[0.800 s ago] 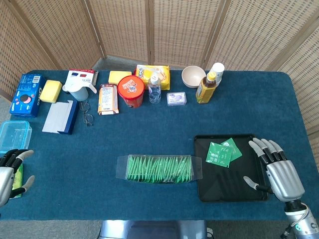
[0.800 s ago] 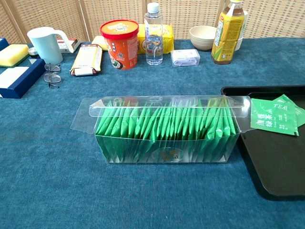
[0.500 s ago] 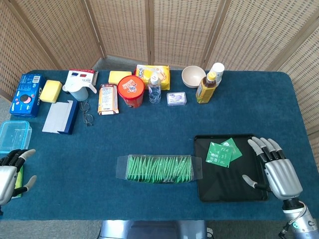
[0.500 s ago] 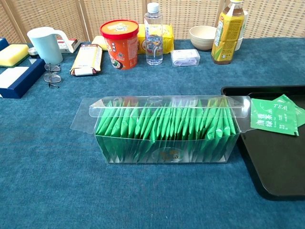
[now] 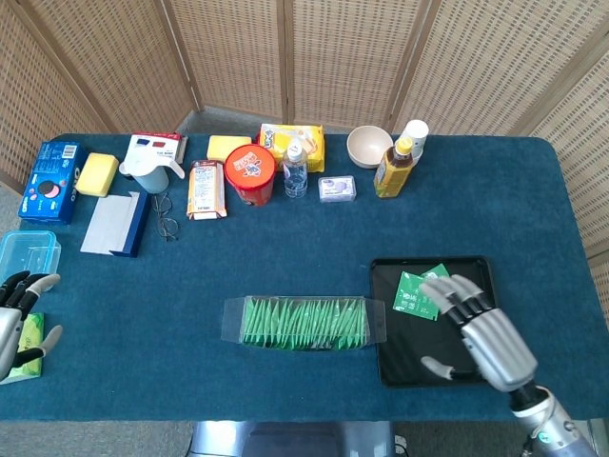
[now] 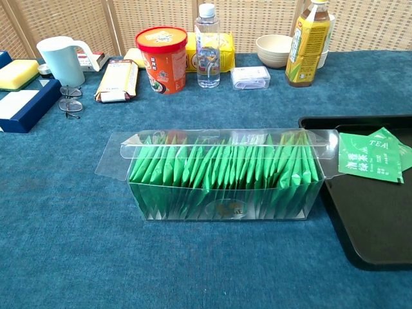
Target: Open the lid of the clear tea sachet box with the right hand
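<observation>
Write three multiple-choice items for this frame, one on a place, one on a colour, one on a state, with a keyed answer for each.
1. Where do the loose tea sachets lie?
A. in the black tray
B. on the blue cloth beside the bowl
C. on top of the clear tea sachet box

2. What colour is the lid of the noodle cup?
A. green
B. red
C. white

3. What is the right robot hand doing?
A. gripping the box lid
B. pinching a sachet
C. hovering over the tray with fingers spread, holding nothing

Answers:
1. A, since both sachets rest at the tray's far end.
2. B, as the chest view shows a red lid.
3. C, because the clear tea sachet box sits apart from it, untouched.
</observation>
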`<action>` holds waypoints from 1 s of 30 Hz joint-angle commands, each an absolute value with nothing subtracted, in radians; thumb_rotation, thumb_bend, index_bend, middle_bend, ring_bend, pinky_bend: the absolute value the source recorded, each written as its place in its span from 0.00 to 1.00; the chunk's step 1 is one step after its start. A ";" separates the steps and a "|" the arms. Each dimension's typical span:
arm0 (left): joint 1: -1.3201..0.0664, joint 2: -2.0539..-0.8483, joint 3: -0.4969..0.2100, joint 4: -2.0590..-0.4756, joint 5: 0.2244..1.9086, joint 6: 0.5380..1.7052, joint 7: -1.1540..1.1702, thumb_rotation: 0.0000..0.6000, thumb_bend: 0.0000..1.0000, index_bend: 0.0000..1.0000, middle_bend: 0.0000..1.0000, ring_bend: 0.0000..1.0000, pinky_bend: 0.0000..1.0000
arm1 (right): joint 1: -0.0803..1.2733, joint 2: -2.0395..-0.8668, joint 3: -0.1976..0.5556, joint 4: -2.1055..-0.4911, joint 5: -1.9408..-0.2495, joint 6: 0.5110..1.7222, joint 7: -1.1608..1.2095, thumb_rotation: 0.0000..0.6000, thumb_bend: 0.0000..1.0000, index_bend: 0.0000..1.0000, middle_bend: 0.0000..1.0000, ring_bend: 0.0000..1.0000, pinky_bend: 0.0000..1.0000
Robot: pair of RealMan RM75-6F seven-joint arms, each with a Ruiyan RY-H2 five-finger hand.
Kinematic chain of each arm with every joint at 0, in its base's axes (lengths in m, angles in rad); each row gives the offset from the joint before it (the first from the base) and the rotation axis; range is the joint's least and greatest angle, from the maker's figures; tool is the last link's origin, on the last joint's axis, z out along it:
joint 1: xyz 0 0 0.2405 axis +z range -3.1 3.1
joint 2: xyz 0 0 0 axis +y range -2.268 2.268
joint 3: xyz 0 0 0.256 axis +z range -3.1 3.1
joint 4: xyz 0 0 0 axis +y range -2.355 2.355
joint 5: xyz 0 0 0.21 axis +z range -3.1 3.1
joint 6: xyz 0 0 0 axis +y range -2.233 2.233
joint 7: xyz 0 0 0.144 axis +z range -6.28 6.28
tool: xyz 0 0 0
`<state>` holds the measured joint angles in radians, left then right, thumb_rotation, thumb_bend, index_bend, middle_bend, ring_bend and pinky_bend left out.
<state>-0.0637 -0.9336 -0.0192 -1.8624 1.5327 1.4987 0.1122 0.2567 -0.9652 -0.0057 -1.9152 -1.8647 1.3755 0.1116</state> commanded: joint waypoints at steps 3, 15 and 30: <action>-0.072 -0.911 -0.026 -1.864 1.535 1.493 0.086 1.00 0.27 0.18 0.18 0.10 0.25 | 0.372 -1.003 -0.006 -1.976 -1.925 1.219 0.100 0.80 0.24 0.01 0.01 0.08 0.09; -0.099 -0.890 -0.047 -1.835 1.510 1.463 0.040 1.00 0.27 0.18 0.18 0.10 0.25 | 0.455 -1.223 0.103 -1.959 -1.680 1.029 -0.226 0.80 0.24 0.08 0.04 0.07 0.09; -0.113 -0.897 -0.043 -1.835 1.486 1.426 0.042 1.00 0.27 0.18 0.17 0.10 0.25 | 0.534 -1.371 0.151 -1.919 -1.475 0.960 -0.400 0.80 0.24 0.08 0.05 0.07 0.09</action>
